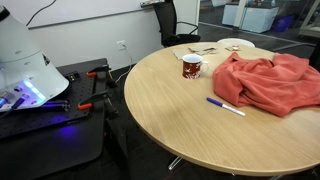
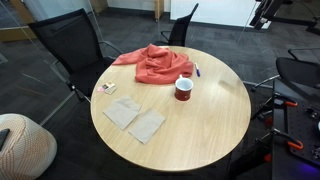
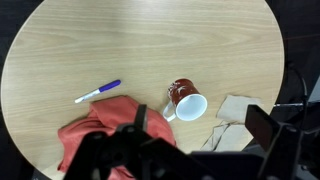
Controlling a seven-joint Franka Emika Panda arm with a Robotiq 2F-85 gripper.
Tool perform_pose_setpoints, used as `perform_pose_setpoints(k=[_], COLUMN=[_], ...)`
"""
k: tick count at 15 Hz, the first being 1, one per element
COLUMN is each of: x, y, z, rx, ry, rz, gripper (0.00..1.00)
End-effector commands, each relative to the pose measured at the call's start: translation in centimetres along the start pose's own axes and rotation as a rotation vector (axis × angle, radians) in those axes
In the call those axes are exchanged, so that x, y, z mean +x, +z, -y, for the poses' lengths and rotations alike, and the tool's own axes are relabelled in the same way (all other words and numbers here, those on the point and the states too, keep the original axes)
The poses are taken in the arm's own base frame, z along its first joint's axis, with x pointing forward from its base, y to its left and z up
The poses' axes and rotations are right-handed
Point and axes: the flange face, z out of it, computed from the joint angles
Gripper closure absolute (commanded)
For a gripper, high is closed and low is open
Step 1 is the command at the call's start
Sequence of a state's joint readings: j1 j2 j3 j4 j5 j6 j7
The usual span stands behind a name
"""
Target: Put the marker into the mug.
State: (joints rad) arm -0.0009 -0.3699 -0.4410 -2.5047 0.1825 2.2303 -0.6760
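Observation:
The marker (image 3: 97, 92), blue-purple with a white end, lies flat on the round wooden table (image 3: 150, 40), beside the red cloth; it shows in both exterior views (image 1: 225, 106) (image 2: 197, 70). The dark red-brown mug (image 3: 186, 102) stands upright with its white inside showing, a short way from the marker, and also shows in both exterior views (image 1: 192, 66) (image 2: 183, 88). My gripper (image 3: 198, 116) shows in the wrist view and the second exterior view, high above the table. Its two dark fingers are spread wide, with nothing between them.
A crumpled red cloth (image 2: 150, 62) lies on the table near the marker. Brown paper napkins (image 2: 135, 118) lie by the mug. A pale stool (image 1: 235, 44) sits past the far edge. Black chairs (image 2: 70, 45) stand around the table.

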Motion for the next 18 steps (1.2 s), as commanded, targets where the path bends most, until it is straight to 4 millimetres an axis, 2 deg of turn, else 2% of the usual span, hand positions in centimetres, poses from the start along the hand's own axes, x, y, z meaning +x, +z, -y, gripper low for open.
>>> perform_pose_setpoints(k=[1, 4, 7, 18], x=[2.6, 5.1, 7.1, 11.7], y=[1.8, 4.2, 6.6, 15.5], z=[-0.1, -1.1, -3.1, -11.0], rx=[-0.061, -0.115, -0.155, -0.216], ry=[0.077, 0.235, 0.383, 0.962], rz=[-0.024, -0.093, -0.13, -0.144], gripper=[0.0, 0.0, 0.0, 0.0])
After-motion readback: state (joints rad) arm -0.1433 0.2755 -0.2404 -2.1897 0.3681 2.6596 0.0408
